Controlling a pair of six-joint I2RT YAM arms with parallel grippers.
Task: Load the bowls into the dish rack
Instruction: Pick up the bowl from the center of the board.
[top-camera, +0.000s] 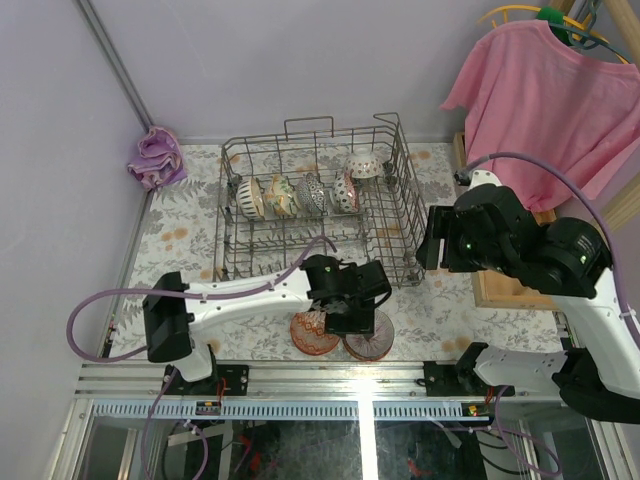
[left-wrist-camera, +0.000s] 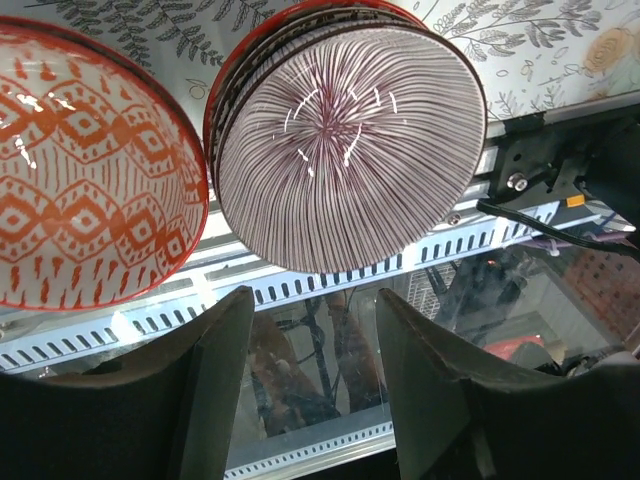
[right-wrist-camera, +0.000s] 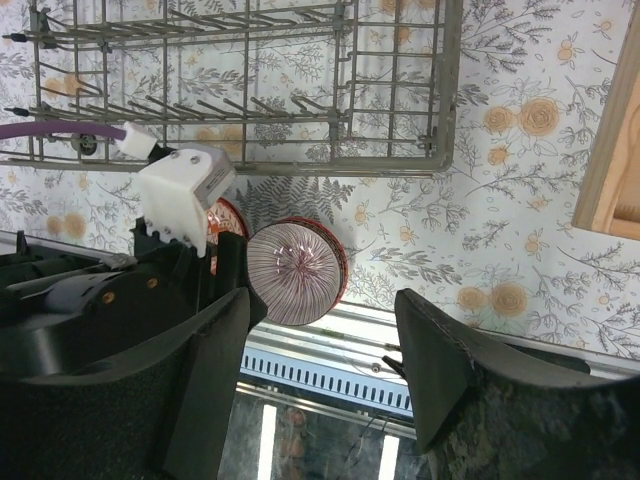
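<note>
The grey wire dish rack stands mid-table with several bowls upright between its tines and one more behind them. Two more bowls lie near the front edge: an orange-patterned one and a purple-striped one that tops a red-rimmed stack. My left gripper hovers just above this pair, open, with nothing between its fingers. My right gripper hangs open and empty to the right of the rack.
A purple cloth lies at the back left corner. A pink shirt hangs at the back right above a wooden box. A metal rail runs along the front edge, close to the bowls on the table.
</note>
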